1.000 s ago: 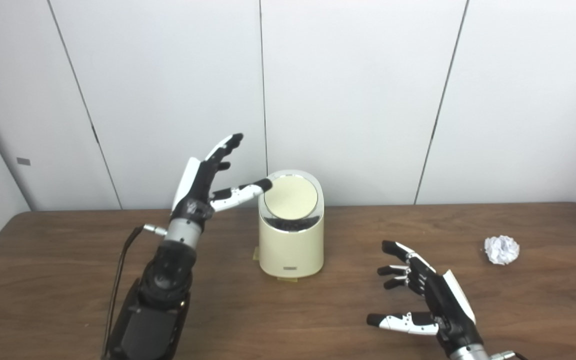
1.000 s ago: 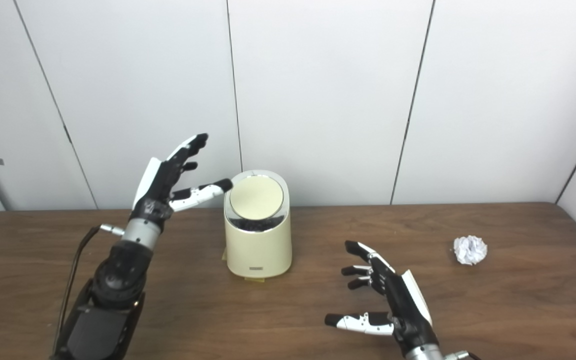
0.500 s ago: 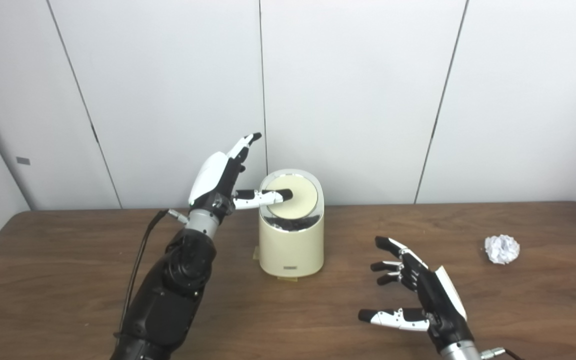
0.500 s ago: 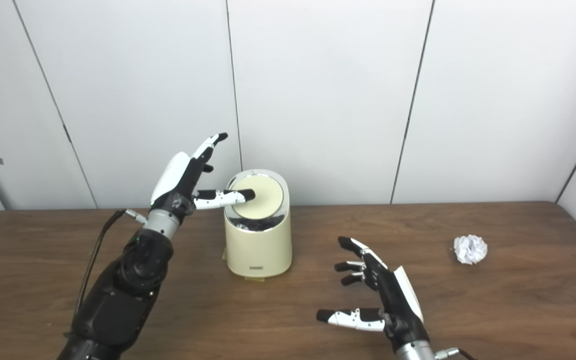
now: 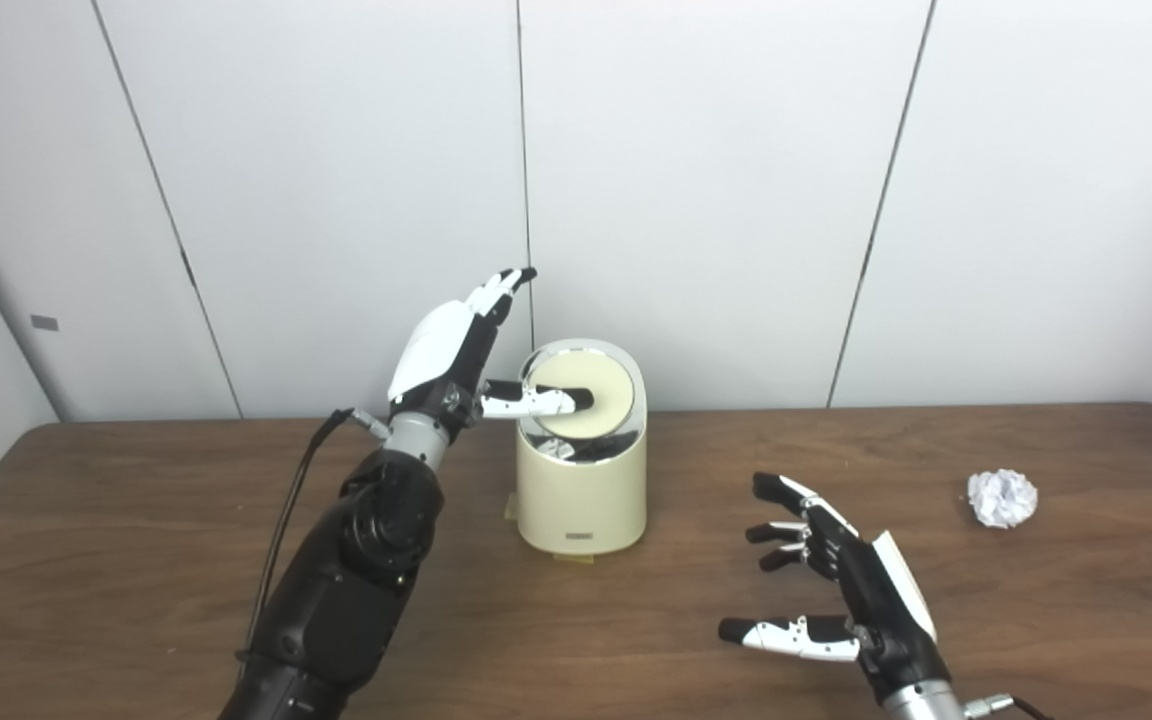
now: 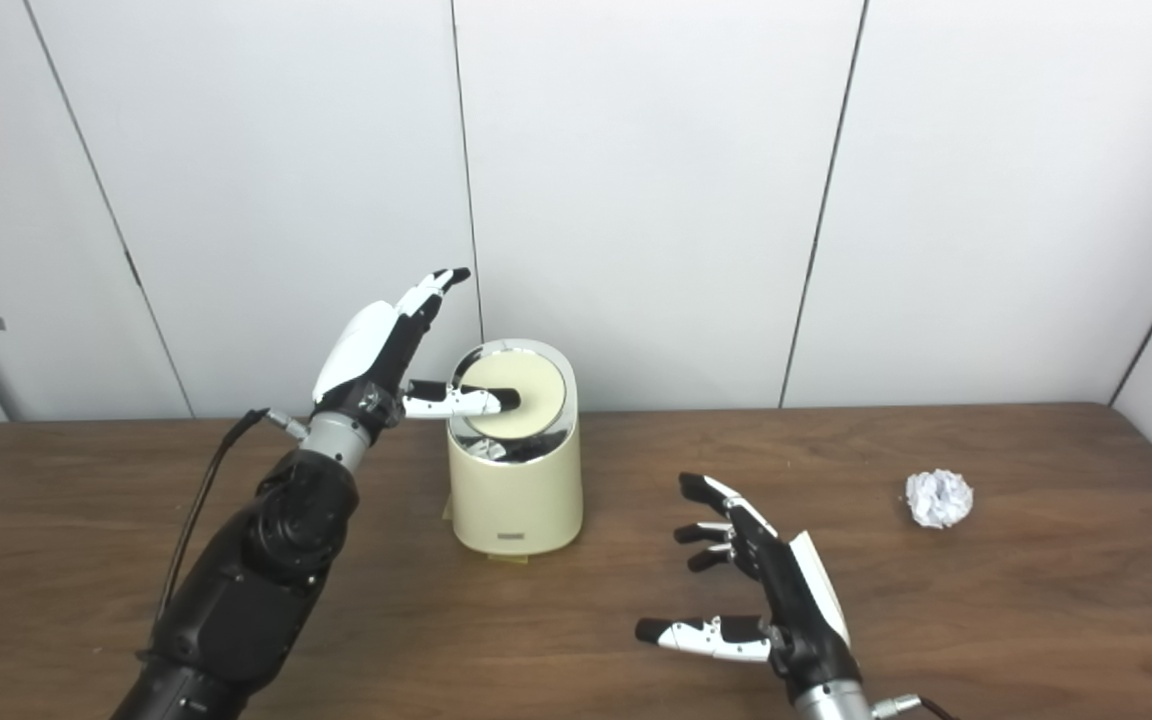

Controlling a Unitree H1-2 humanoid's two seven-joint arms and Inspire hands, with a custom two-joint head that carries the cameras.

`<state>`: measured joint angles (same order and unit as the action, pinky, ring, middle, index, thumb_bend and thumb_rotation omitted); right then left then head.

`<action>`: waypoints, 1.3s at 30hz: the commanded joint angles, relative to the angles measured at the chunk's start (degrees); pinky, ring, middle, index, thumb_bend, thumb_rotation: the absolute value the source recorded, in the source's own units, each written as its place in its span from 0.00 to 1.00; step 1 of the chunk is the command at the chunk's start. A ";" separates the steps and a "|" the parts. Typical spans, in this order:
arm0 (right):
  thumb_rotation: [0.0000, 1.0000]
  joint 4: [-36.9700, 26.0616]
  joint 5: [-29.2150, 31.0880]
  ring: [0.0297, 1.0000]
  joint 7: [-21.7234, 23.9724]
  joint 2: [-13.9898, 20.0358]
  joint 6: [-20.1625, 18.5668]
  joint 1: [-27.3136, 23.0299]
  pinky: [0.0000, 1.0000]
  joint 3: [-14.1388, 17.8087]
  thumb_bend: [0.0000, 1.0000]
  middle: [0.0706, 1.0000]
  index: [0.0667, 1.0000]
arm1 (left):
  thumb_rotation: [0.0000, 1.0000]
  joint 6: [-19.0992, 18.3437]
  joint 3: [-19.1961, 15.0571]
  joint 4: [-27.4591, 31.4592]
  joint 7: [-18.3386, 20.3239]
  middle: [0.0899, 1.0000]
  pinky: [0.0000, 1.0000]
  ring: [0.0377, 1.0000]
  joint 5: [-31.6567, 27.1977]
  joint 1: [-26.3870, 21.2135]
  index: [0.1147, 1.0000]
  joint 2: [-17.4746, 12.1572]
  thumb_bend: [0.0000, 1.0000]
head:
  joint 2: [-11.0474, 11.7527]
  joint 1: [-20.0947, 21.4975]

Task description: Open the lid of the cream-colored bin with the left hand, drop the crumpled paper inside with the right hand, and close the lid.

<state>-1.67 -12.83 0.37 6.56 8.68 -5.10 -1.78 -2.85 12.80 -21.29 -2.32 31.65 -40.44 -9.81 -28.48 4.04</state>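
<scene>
A wood-grain table (image 5: 136, 560) bears a rounded cream bin (image 5: 582, 490) near the wall. The left hand (image 5: 456, 350), fingers spread and holding nothing, lays its thumb on the round tilted lid (image 5: 584, 392). The right hand (image 5: 851, 590) hovers splayed, empty. The crumpled paper (image 5: 1003, 497) lies far right; the bin's inside is unclear.

Dark brown wood-grain bench (image 5: 136, 560) showing matt, smooth top with faint sheen.
Cream-coloured rounded plastic bin (image 5: 582, 490) looking smooth, satin; round cream lid (image 5: 591, 395) sitting in glossy chrome-like ring (image 5: 532, 370) that is reflecting light.
White crumpled paper ball (image 5: 1003, 497) looking rough, creased, matt.
Left hand (image 5: 446, 350) and right hand (image 5: 861, 590) showing glossy white plastic shells over matt black parts, with bare metal cuffs at wrists.
Pale grey wall panels (image 5: 716, 180) looking flat, matt.
</scene>
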 commanded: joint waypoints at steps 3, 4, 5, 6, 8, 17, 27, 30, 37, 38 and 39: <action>0.03 -2.54 0.16 0.68 -0.77 -0.04 1.44 -1.88 0.56 0.25 0.80 0.83 0.82 | 0.35 -0.52 0.28 2.27 -0.40 1.00 0.89 1.00 1.39 -3.18 1.00 -0.80 0.95 | -0.12 0.25; 0.02 -2.65 0.16 0.69 -0.74 -0.08 1.32 -1.87 0.56 0.22 0.81 0.83 0.82 | 0.35 -0.80 0.42 2.32 -0.38 1.00 0.89 1.00 1.70 -3.24 1.00 -0.81 0.95 | -0.16 0.31; 0.01 -2.76 0.18 0.69 -0.70 -0.10 1.21 -1.86 0.56 0.19 0.80 0.83 0.82 | 0.34 -1.08 0.50 2.38 -0.33 1.00 0.90 1.00 1.89 -3.30 1.00 -0.80 0.95 | -0.21 0.31; 0.01 -2.82 0.15 0.69 -0.69 -0.10 1.22 -1.86 0.56 0.16 0.80 0.83 0.82 | 0.33 -1.42 0.61 2.45 -0.33 1.00 0.90 1.00 2.10 -3.35 1.00 -0.79 0.95 | -0.21 0.31; 0.01 -2.83 0.04 0.68 -0.72 -0.08 1.32 -1.90 0.56 0.12 0.80 0.83 0.82 | 0.31 -1.83 0.69 2.48 -0.27 1.00 0.90 1.00 2.04 -3.41 1.00 -0.76 0.95 | -0.21 0.31; 0.02 -3.48 -0.50 0.68 -0.95 -0.27 1.23 -1.76 0.55 0.00 0.80 0.83 0.82 | 0.26 -2.51 2.26 2.57 -0.54 1.00 0.88 0.99 3.75 -3.52 1.00 -1.25 0.95 | -0.60 0.44; 0.03 -4.29 -1.18 0.67 -1.06 -0.58 0.84 -1.83 0.54 -0.19 0.80 0.83 0.82 | 0.19 -6.72 6.27 5.93 1.95 1.00 0.90 0.98 11.63 -4.81 1.00 -2.87 0.93 | -0.96 0.78; 0.04 -3.81 -1.31 0.66 -1.16 -0.46 1.58 -1.97 0.54 -0.19 0.80 0.83 0.82 | 0.17 -8.53 7.66 7.57 3.44 1.00 0.91 1.00 14.52 -5.53 1.00 -3.39 0.94 | -1.04 0.63; 0.05 -4.20 -0.95 0.65 -0.91 -0.45 1.15 -1.84 0.54 -0.15 0.80 0.83 0.81 | 0.18 -11.14 11.06 9.97 7.00 1.00 0.86 0.99 21.29 -7.21 1.00 -4.37 0.99 | -1.39 0.54; 0.05 -4.27 -0.93 0.66 -0.90 -0.46 1.06 -1.81 0.54 -0.14 0.80 0.83 0.81 | 0.18 -11.18 11.28 10.03 7.22 1.00 0.87 0.99 21.84 -7.32 1.00 -4.39 0.99 | -1.39 0.54; 0.05 -4.27 -0.86 0.66 -0.88 -0.47 1.07 -1.78 0.54 -0.13 0.80 0.83 0.81 | 0.18 -11.05 11.84 9.88 7.50 1.00 0.87 1.00 22.73 -7.58 1.00 -4.52 0.99 | -1.49 0.53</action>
<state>-3.61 -14.10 -0.05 6.03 8.55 -5.10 -2.08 -14.01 24.60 -12.61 5.41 52.43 -44.44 -13.42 -29.88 4.57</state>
